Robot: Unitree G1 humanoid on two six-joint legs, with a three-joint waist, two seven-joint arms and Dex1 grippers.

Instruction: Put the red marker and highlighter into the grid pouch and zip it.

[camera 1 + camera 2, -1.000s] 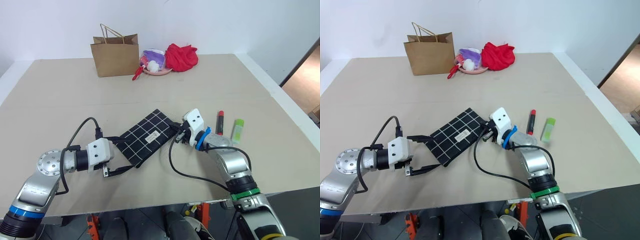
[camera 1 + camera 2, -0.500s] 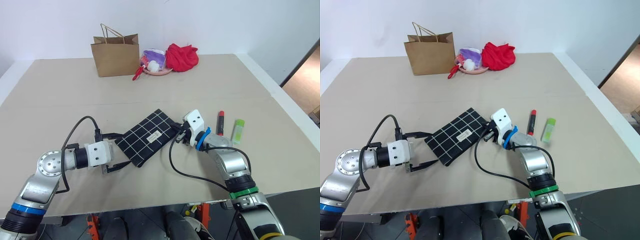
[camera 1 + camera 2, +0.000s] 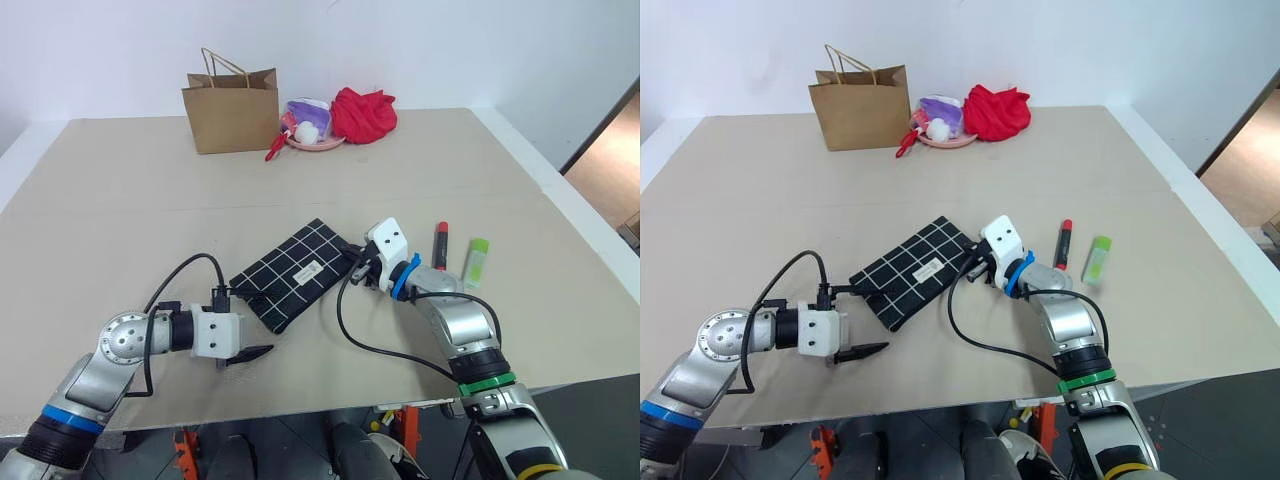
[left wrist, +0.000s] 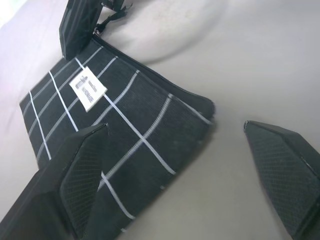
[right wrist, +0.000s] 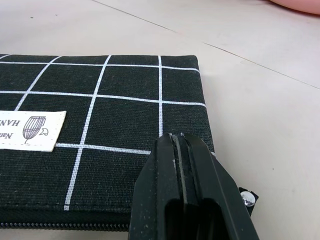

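Pinching the grid pouch (image 3: 290, 275) zipper end mid-frame, right gripper (image 3: 362, 270) jaws pressed together, while left gripper (image 3: 243, 322) jaws spread to brace its lower-left corner.

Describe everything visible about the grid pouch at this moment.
The grid pouch is a flat rectangle of black woven-looking fabric with thin white grid lines and a small white printed label. It lies flat and skewed on the table, zipper along one long edge, apparently closed. The right gripper, fingers shut, sits at its zipper-end corner by the pull. The open left gripper straddles the opposite corner, one finger over the fabric, the other beside it.
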